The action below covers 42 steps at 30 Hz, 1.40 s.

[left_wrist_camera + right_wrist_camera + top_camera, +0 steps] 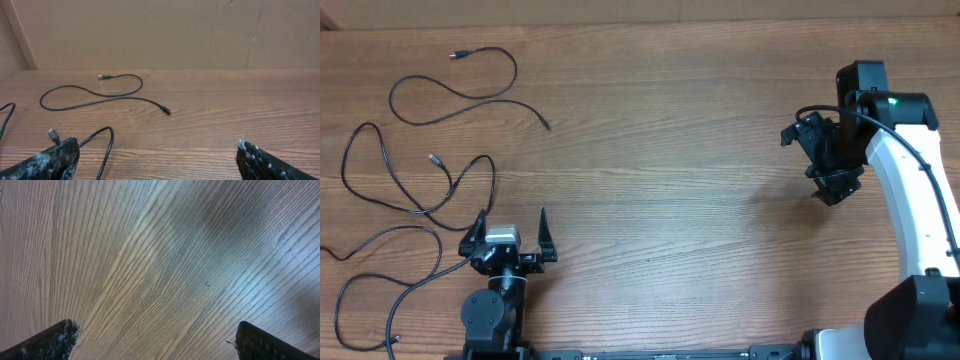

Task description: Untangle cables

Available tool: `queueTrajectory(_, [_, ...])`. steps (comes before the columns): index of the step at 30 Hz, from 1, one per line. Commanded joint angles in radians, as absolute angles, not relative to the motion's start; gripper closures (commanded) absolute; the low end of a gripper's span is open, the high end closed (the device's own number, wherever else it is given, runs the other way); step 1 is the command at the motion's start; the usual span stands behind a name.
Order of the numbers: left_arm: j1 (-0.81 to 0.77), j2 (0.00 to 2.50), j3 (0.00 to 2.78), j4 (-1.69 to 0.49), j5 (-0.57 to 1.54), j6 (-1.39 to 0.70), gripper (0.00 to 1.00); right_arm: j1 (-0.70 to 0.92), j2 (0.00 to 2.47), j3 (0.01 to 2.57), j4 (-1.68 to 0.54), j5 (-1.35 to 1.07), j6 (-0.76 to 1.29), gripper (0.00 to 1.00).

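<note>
Presently: thin black cables (510, 72) strewn on the wooden table (670, 200). Left gripper (511, 218) spread wide, empty, just beside them. Right gripper (834, 188) likewise spread, well apart.

No word, label, brand mark or number was legible anywhere in the three views, neither on the wooden desk (670, 200) nor on the black cables (458, 55).
</note>
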<state>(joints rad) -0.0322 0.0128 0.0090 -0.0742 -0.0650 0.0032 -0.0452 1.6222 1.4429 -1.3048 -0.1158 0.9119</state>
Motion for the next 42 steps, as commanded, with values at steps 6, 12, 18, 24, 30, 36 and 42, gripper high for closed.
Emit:
queueTrajectory(6, [-0.027,0.004,0.005,-0.072,-0.078,-0.003,0.01,-0.048,1.613,1.46,-1.303,-0.113,0.908,0.0])
queueTrajectory(12, [-0.027,0.004,0.005,-0.072,-0.078,-0.003,0.0,-0.048,1.613,1.46,-1.303,-0.113,0.908,0.0])
queueTrajectory(18, [-0.027,0.004,0.005,-0.072,-0.078,-0.003,0.01,-0.048,1.618,1.46,-1.303,-0.113,0.908,0.0])
queueTrajectory(24, [-0.027,0.004,0.005,-0.072,-0.078,-0.003,0.0,-0.048,1.618,1.46,-1.303,-0.113,0.908,0.0])
queueTrajectory(30, [-0.027,0.004,0.005,-0.072,-0.078,-0.003,0.01,-0.048,1.618,1.46,-1.303,-0.113,0.908,0.0])
queueTrajectory(36, [-0.027,0.004,0.005,-0.072,-0.078,-0.003,0.0,-0.046,1.615,1.46,-1.303,-0.087,0.908,0.0])
queueTrajectory(42, [-0.027,0.004,0.005,-0.072,-0.078,-0.003,0.0,-0.046,1.567,1.46,-1.303,0.035,0.908,0.0])
